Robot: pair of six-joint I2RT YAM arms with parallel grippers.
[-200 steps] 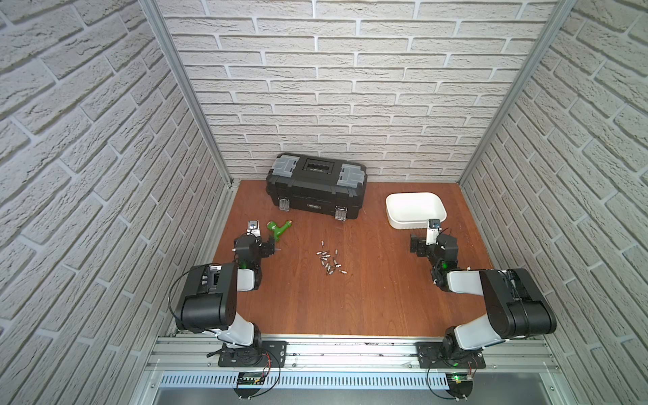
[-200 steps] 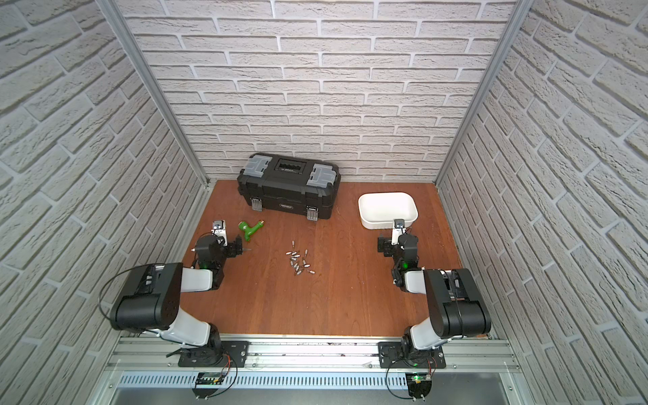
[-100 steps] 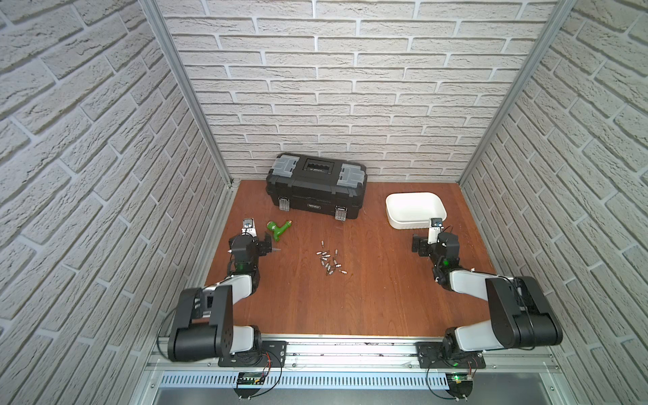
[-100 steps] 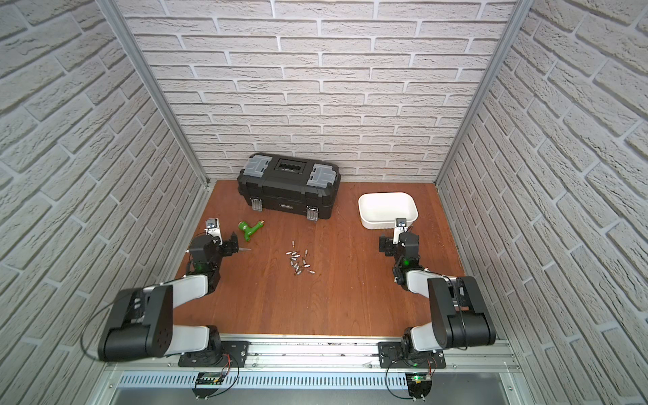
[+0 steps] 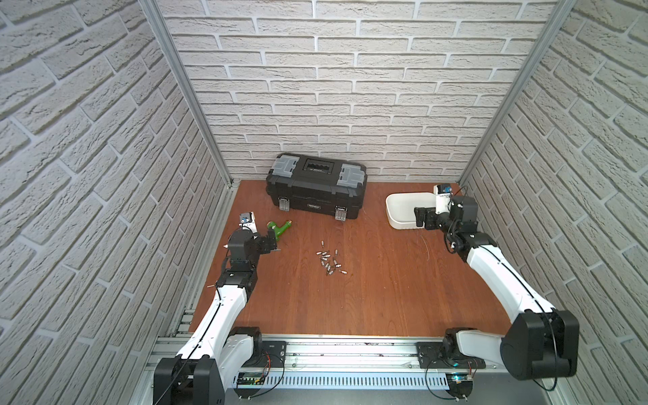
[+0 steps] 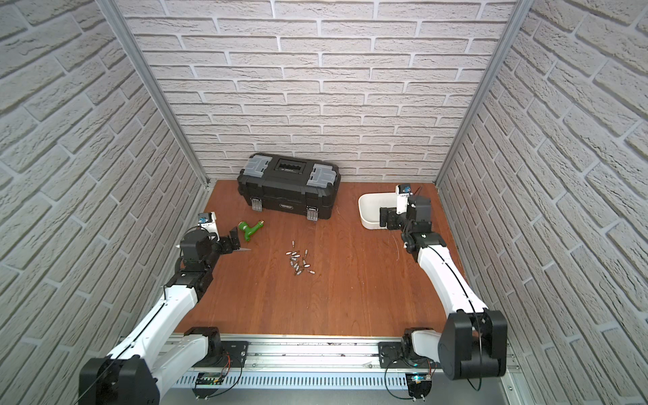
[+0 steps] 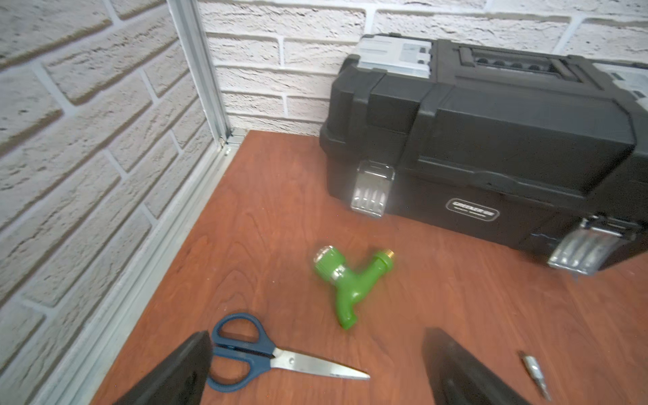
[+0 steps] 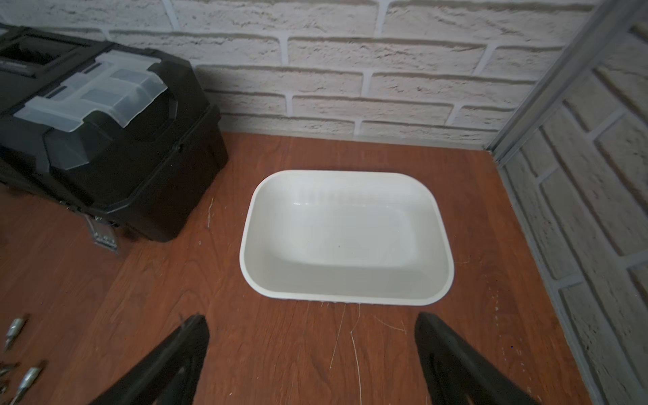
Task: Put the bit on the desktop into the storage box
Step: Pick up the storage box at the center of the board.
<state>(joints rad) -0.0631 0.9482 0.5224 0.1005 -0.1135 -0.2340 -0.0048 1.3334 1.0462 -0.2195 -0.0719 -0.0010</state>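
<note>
Desktop (image 5: pixel 368 298) is carrying everything. Black toolbox (image 5: pixel 315 191) is sitting at back wall. White storage box (image 5: pixel 399 214) is sitting back right. Your right gripper (image 8: pixel 312 326) is hanging wide open just before storage box. Your left gripper (image 7: pixel 315 336) is hanging wide open over scissors (image 7: pixel 266 357), near green pipe piece (image 7: pixel 347 280). Bits (image 5: pixel 329 261) are lying mid-desktop between both grippers, well apart from each.

toolbox (image 5: pixel 316 191): I see it black, grey lid compts, shut, against back wall (image 5: pixel 333 105).
green Y fitting (image 5: pixel 278 230): lying flat, near toolbox front-L corner.
scissors (image 7: pixel 266 354): blue handles, blades closed, near fitting.
</note>
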